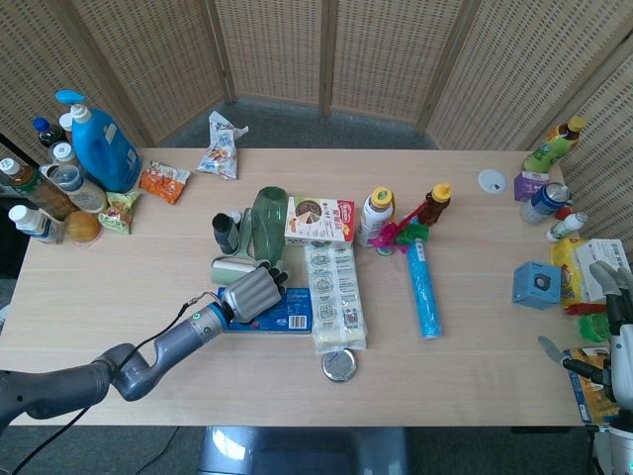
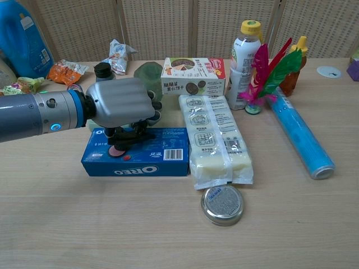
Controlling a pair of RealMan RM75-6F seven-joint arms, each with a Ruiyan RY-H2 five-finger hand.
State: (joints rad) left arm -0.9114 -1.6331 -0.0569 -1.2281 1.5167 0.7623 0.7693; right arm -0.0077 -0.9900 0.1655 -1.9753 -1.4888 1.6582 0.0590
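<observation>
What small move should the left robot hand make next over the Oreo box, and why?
Probably close further around the lint roller just behind the Oreo box: the left robot hand sits over the box's far edge with fingers curled down, but no firm grip shows.

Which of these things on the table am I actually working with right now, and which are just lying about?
In hand:
- left robot hand, fingers closing on the lint roller just behind the blue cookie box

Lying about:
- noodle pack
- round tin
- snack box
- blue roll
- white bottle
- feather toy
- right robot hand, off at the table's edge
</observation>
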